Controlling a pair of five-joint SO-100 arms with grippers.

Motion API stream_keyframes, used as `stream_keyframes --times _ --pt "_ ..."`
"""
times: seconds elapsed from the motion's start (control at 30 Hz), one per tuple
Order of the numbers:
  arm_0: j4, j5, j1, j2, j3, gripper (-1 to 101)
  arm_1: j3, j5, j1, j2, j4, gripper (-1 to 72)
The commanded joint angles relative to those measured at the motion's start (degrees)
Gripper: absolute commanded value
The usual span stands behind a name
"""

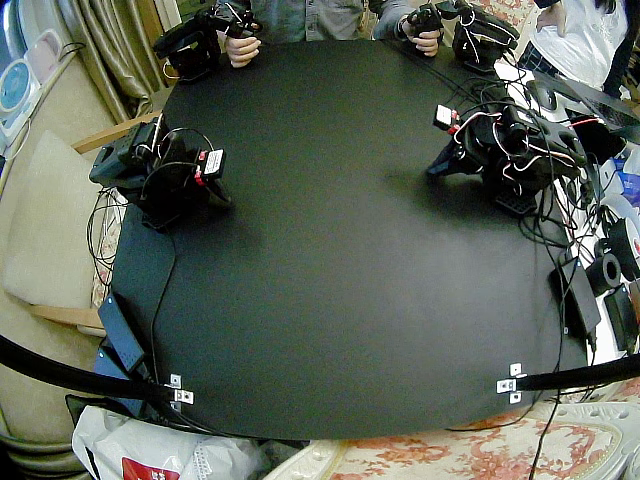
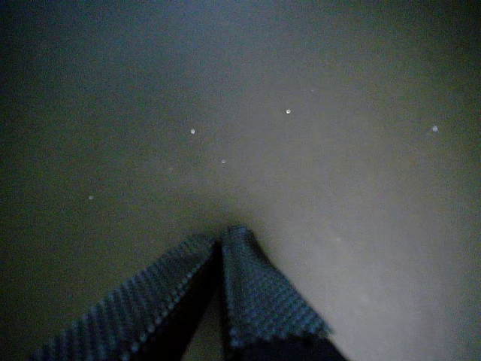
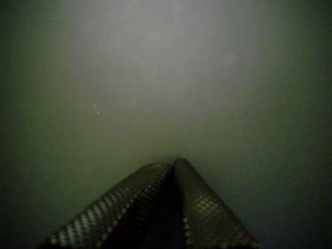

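**A:** Where are the pincers?

**B:** Both are low over the bench [image 1: 330, 270], a wide black top. The left pincer [image 1: 436, 170] points its tip down at the black surface, a little in from one side edge. The left arm [image 1: 515, 145] is folded up behind it. The right pincer [image 1: 222, 197] hangs by the opposite side edge, under the folded right arm [image 1: 160, 170]. The two are well apart, with bare bench between them.

**A:** Clenched or released?

**B:** Both are clenched, with only bench surface beyond them. In a wrist view the fingers [image 2: 263, 293] meet at the tips, with just a thin dark seam between them. In a wrist view the other pair of fingers [image 3: 202, 212] press together the same way.

**A:** Do they touch the bench?

**B:** I cannot tell. They are near it. A few white specks [image 2: 288, 111] dot the surface ahead of one pair.

**A:** What lies around them?

**B:** Cables [image 1: 560, 215] tangle just beside the left arm and spill over the bench edge. Small metal brackets [image 1: 180, 388] sit at the near corners. A cushion [image 1: 40, 220] lies off the bench beside the right arm, and a white bag [image 1: 120, 450] sits below the near corner on that side. A person [image 1: 300, 15] is at the far edge.
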Motion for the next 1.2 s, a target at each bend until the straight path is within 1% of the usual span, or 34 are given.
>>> stream_keyframes --times 0.0,0.03,0.7,1.1,1.17 --pt "-14.24 -8.53 1.41 1.05 3.34 0 -0.97 -0.44 0.35 0.97 0.00 -0.3" --pt "-14.24 -8.53 1.41 1.05 3.34 0 -0.53 0.79 -3.43 0.97 -1.41 -0.3" --pt "-14.24 -8.79 1.23 1.05 3.34 0 -0.53 0.62 -3.60 0.97 -1.41 -0.3" --pt "-14.15 -9.93 0.26 1.05 3.34 0 -0.53 0.62 -3.60 0.97 -1.41 -0.3" --pt "-14.33 -11.16 -0.62 1.05 3.34 0 -0.53 0.62 -3.60 0.97 -1.41 -0.3"
